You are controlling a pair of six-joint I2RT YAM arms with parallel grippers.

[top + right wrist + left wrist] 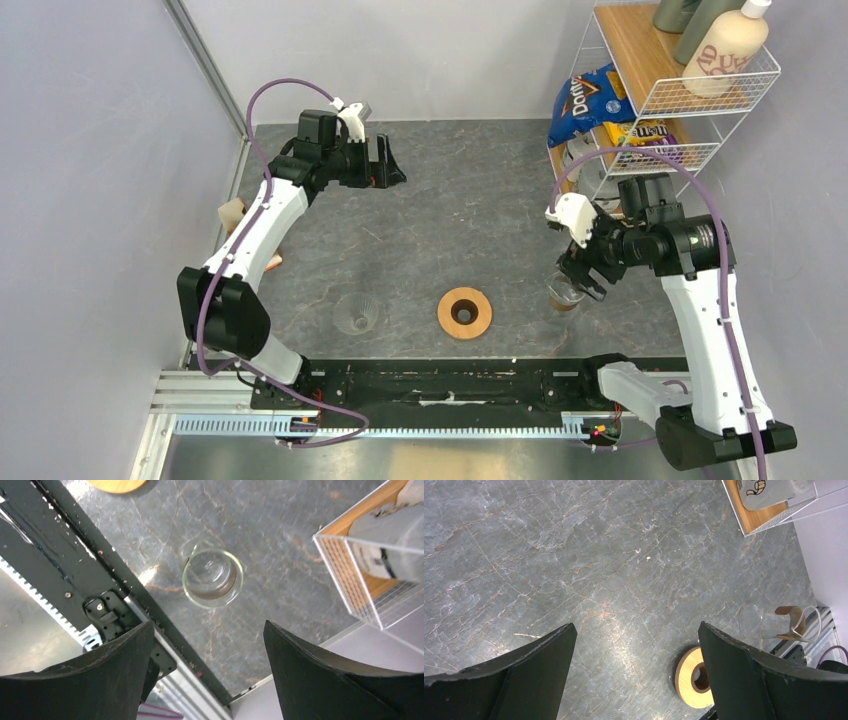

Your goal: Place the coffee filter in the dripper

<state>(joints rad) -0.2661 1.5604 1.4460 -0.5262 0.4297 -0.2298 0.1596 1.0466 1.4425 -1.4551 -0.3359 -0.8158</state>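
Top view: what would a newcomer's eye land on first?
The wooden ring lies flat near the front middle of the table, warm brown against grey stone, with a clear ribbed glass cone apart on its left. The right tool hangs open over a small glass cup, and a wire shelf with a blue Doritos bag crowds the far right corner.

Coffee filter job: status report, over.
Left tool and right tool open, empty. Right tool hovers over glass cup. Dripper cone and wooden ring lie apart, no filter in either. Filter not clearly seen.
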